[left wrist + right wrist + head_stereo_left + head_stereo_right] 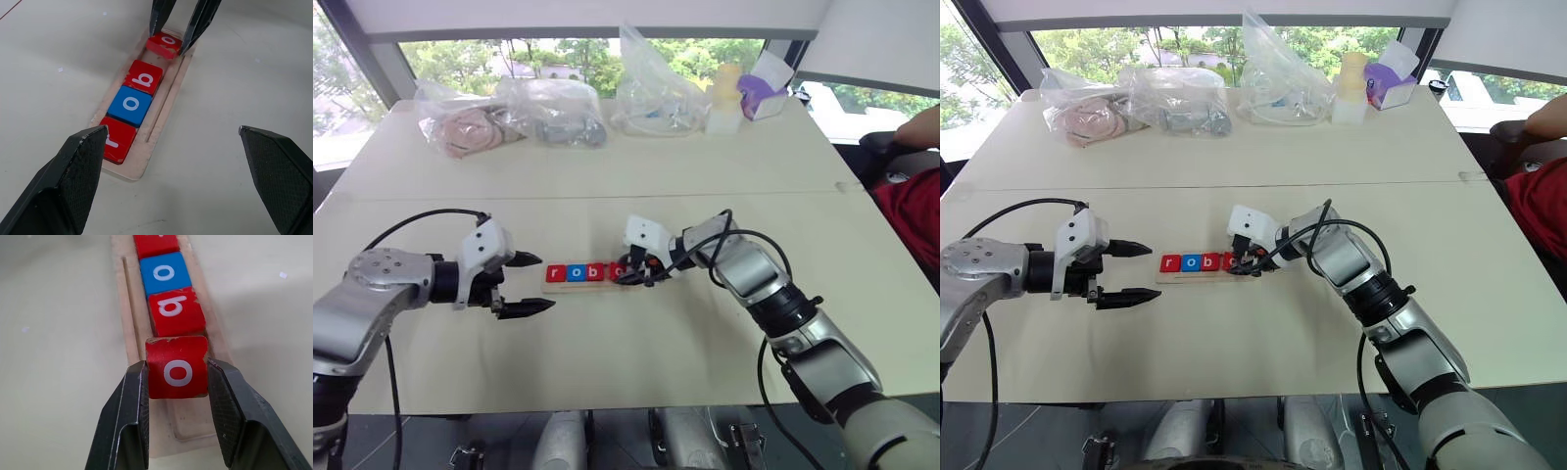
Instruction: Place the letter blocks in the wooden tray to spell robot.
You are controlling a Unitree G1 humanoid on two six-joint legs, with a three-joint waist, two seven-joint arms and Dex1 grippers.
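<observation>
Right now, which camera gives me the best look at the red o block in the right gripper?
The right wrist view: the red o block sits large between the right gripper's fingers, over the wooden tray. The left wrist view shows it far off and tilted; the eye views show the gripper mostly covering it.

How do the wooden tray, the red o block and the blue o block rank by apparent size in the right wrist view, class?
1. wooden tray, longest by far.
2. red o block.
3. blue o block.
The red one lies nearer the camera, so the two blocks may really match.
</observation>
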